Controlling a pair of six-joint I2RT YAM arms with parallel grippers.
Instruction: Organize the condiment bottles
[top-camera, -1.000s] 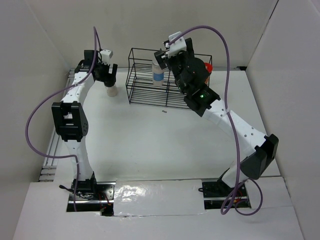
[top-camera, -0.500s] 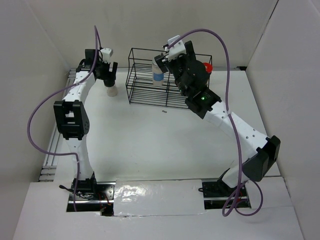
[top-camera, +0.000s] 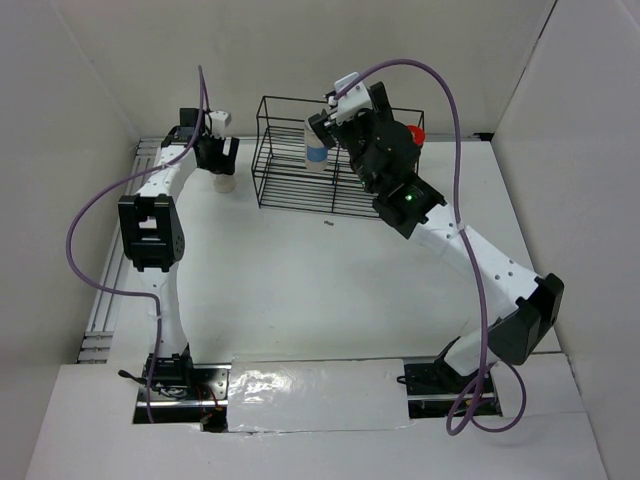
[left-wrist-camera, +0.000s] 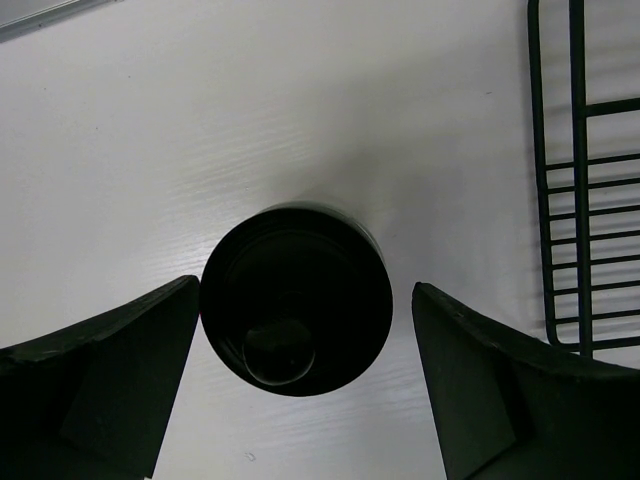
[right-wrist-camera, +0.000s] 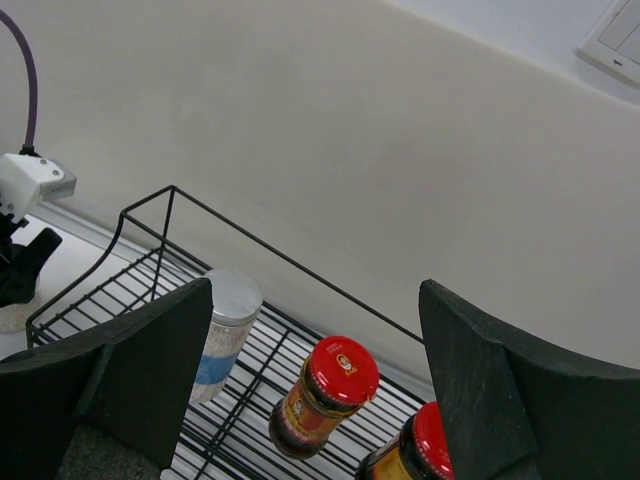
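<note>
The whitish black-capped bottle stands on the table left of the rack. In the left wrist view its black cap sits between my fingers. My left gripper is open and straddles the cap; the left finger is close to it and the right finger is apart. My right gripper is open and empty above the rack. Inside the rack stand the white blue-labelled bottle and two red-lidded brown jars. Only one red lid shows from above.
The black wire rack stands at the back of the table against the rear wall; its left edge lies just right of my left gripper. White walls enclose the table on the left, the back and the right.
My left arm's elbow has swung toward the back while its gripper stayed over the black-capped bottle. My right wrist has edged slightly down above the rack.
</note>
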